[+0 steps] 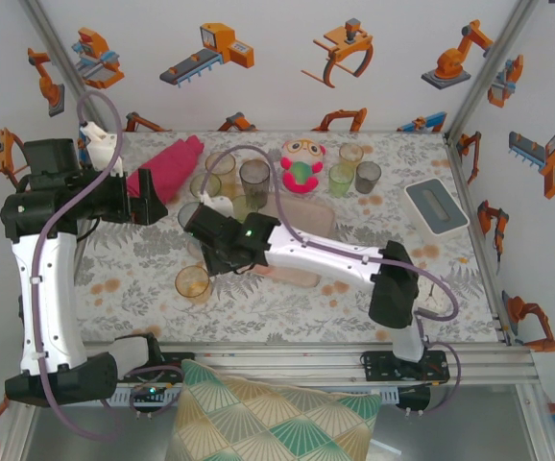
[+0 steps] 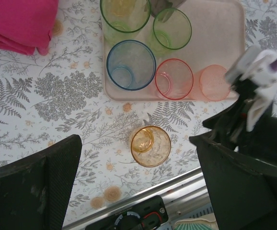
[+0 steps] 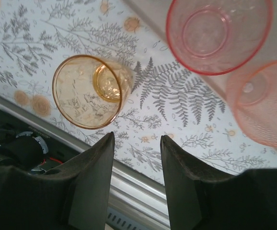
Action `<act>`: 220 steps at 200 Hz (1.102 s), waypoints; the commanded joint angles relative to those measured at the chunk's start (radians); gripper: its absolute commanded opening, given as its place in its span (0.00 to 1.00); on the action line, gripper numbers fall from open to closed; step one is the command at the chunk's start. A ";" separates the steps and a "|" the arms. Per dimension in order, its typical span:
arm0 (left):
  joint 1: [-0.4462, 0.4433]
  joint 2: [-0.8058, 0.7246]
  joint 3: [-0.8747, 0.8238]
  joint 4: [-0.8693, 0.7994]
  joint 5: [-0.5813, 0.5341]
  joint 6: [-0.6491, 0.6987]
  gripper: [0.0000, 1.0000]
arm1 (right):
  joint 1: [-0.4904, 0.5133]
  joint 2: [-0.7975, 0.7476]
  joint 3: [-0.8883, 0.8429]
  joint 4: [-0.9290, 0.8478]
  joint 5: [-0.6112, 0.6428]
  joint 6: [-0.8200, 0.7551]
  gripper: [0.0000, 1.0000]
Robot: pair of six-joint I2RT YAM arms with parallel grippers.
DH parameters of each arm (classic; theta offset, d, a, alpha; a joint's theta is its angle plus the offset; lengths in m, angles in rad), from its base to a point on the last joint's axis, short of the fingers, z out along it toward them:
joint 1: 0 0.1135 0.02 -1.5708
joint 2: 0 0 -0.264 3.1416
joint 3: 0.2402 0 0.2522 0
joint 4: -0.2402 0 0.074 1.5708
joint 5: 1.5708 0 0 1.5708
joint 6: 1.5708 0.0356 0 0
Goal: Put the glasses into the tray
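**Glasses (image 2: pixel 174 79): seven in the tray (image 2: pixel 220 28), one amber one outside**

Seven stand in the flat pink tray: two green, one blue, one pink, one peach, one dark grey and one amber. They are small, see-through and empty. One amber glass (image 2: pixel 150 146) stands alone on the leafy table (image 2: pixel 42 110), just in front of the tray. Three more stand at the back, right of the plush toy (image 1: pixel 301 165). The right gripper (image 3: pixel 137 177) hangs near the amber glass, its jaws partly apart and holding nothing. The left gripper (image 2: pixel 136 184) has its jaws spread wide, with nothing in them.
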 commanded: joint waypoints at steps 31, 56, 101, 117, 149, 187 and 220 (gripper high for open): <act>0.005 -0.031 0.000 0.011 0.038 -0.015 0.97 | 0.027 0.037 0.029 0.016 -0.020 0.041 0.43; 0.006 -0.028 0.007 0.011 0.063 -0.016 0.97 | 0.031 0.059 0.031 0.032 -0.018 0.045 0.43; 0.006 -0.023 0.007 0.012 0.089 -0.013 0.97 | 0.033 0.096 0.038 0.052 0.004 0.046 0.42; 0.006 -0.024 0.006 0.011 0.095 -0.015 0.97 | 0.034 0.108 0.051 0.051 0.012 0.042 0.42; 0.006 -0.023 0.009 0.013 0.095 -0.013 0.97 | 0.033 0.138 0.073 0.048 0.006 0.035 0.42; 0.006 -0.020 0.014 0.012 0.107 -0.015 0.97 | 0.033 0.160 0.075 0.044 0.014 0.037 0.41; 0.006 -0.019 0.011 0.013 0.108 -0.017 0.97 | 0.034 0.171 0.077 0.034 0.034 0.035 0.39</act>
